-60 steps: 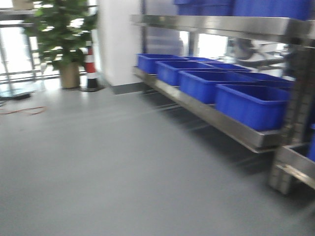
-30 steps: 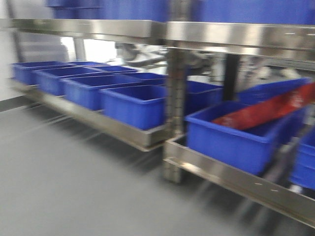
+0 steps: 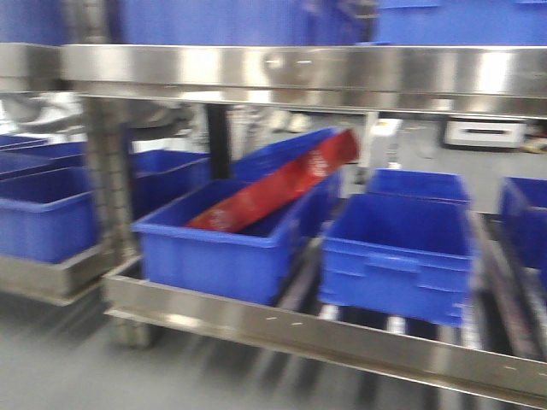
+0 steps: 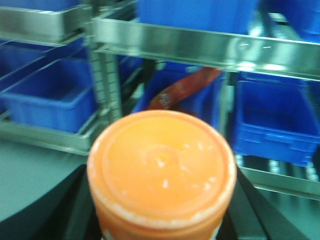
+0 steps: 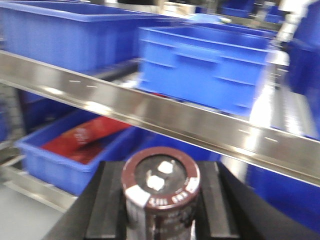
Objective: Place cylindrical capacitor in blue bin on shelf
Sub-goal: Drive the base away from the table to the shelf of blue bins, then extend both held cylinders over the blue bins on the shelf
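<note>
— What does the front view show?
— The steel shelf (image 3: 299, 68) fills it. At 7 o'clock a blue bin (image 3: 214, 256) holds a red packet (image 3: 273, 188), which leans toward 1 o'clock over the rim. A second bin (image 3: 397, 256) stands just beside it, at 4 o'clock.

— And the left wrist view?
— The left gripper (image 4: 160, 225) is clenched on an orange jar (image 4: 162, 170). Its black fingers (image 4: 65, 215) show at 8 and 4 o'clock of the lid. The shelf is behind, at 12 o'clock.

— The right wrist view?
— The right gripper (image 5: 160, 215) grasps the capacitor (image 5: 161, 185) upright between its fingers. The capacitor is in front of the shelf's front rail (image 5: 165, 117), not in any bin. The red packet lies at 9 o'clock.
</note>
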Tool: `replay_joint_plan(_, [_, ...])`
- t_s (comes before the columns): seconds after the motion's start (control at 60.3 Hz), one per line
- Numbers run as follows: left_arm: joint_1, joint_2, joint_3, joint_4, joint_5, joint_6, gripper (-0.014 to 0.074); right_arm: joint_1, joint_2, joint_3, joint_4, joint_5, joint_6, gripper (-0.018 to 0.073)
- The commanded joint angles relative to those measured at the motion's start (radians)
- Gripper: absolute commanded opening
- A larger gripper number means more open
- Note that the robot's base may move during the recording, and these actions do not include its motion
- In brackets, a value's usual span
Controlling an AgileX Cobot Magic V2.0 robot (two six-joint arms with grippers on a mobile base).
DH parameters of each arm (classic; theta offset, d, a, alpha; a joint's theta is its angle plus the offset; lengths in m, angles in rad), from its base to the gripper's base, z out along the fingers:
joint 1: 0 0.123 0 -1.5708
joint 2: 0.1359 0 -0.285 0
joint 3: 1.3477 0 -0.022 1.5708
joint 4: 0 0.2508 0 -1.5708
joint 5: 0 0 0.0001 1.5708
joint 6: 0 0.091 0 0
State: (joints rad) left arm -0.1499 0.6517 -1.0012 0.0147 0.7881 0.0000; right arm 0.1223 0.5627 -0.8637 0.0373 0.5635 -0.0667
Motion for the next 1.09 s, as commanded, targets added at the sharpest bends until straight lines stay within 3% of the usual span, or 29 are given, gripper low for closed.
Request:
replay_joint_plan(0.0, [-0.008, -0.004, 0.000, -0.005, -0.021, 0.000, -0.0111, 0.000, -0.005, -0.009, 0.000, -0.017, -0.002, -0.0162])
replay_joint_plan(1.078, [-0.008, -0.004, 0.000, -0.005, -0.021, 0.000, -0.0111, 0.000, -0.005, -0.009, 0.000, -0.017, -0.002, -0.0162])
